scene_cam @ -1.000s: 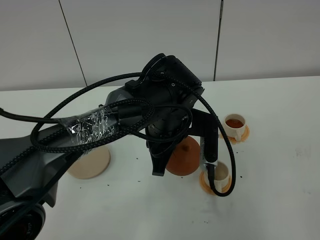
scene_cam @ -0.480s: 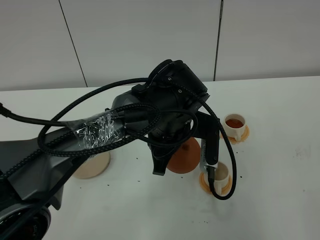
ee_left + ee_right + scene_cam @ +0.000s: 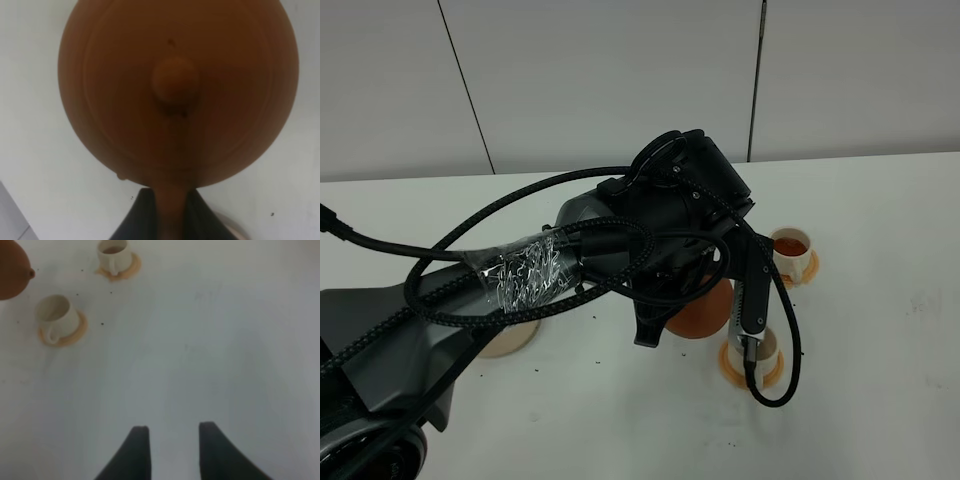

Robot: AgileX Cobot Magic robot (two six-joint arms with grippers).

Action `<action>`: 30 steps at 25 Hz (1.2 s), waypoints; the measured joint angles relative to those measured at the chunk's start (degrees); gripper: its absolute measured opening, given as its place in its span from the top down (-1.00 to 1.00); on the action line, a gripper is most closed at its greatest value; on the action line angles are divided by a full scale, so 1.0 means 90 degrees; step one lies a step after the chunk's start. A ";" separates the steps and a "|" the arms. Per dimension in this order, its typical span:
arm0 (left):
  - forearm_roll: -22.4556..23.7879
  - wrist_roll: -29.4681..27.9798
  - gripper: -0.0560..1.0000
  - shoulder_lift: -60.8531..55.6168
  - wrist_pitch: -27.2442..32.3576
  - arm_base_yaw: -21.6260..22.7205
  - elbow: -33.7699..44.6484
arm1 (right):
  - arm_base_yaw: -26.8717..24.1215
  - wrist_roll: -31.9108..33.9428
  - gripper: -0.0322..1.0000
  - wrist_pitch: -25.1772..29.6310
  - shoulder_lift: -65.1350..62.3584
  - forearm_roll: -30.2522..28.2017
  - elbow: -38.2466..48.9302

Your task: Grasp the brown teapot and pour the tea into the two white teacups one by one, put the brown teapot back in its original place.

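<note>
White bench fills the lower part of the high view, pale panelled wall behind it. Left arm, black and bulky with looped braided cables, reaches across the middle of the bench and hides much of what sits under it.

Brown teapot hangs under that arm's wrist, right of bench centre, just beside the near teacup. Only its lower orange-brown side shows in the high view. Cannot tell if it rests on the bench or is lifted. The left wrist view looks down on its lid, lid knob in the middle. The right wrist view catches just an edge of the pot.

Beige coaster lies left of the teapot, well apart from it, half hidden by the arm and with nothing on it.

Left claw: two dark fingers clamped on the teapot's handle strip, gripping it. Right claw: fingers spread with a gap, holding nothing, over bare bench and well apart from the cups.

Far teacup holds reddish tea and sits on its orange saucer. Near teacup looks pale inside; liquid level cannot be told. It sits on its own saucer, partly hidden in the high view by a claw finger and cable.

Small dark specks lie scattered on the bench.
</note>
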 joint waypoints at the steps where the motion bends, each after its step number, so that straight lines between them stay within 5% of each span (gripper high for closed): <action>1: 0.0062 -0.0006 0.58 0.0022 -0.0006 -0.0026 0.0000 | 0.0000 0.0000 0.47 0.0000 0.0000 0.0000 0.0000; 30: 0.0522 -0.0060 0.58 0.0322 -0.0257 -0.0161 0.0000 | 0.0000 0.0000 0.47 0.0000 0.0000 0.0000 0.0000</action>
